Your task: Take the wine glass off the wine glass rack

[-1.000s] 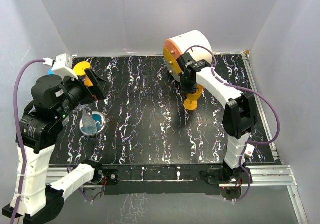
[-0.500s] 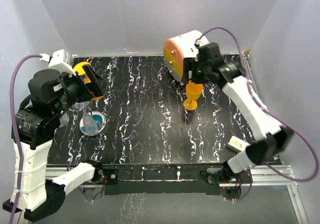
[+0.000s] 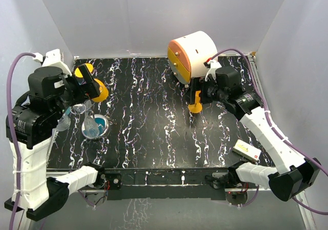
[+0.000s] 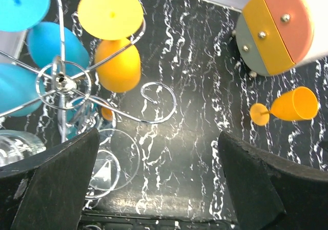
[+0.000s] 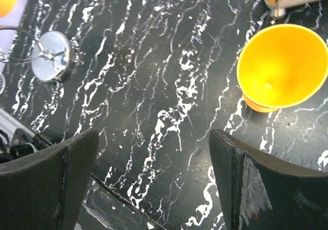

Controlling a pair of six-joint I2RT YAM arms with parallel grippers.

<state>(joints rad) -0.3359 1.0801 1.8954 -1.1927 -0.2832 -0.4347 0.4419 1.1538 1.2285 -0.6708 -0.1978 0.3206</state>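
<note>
Since a second ago the right gripper [image 5: 154, 158] has let go and backed off, jaws wide and empty. Nearer, the left gripper [image 4: 159, 184] gapes over the wine glass rack [image 4: 61, 80]. Farther out the orange wine glass [image 5: 281, 68] stands upright, mouth up, just beyond the right gripper, before the round cabinet [image 3: 193, 53].

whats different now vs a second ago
The right gripper let go of the orange wine glass, opened and drew back to the right. The glass now stands on its own on the table by the drawer cabinet. The left gripper shifted slightly left, still open above the wine glass rack. The rack and the glasses hanging on it stayed put.
</note>
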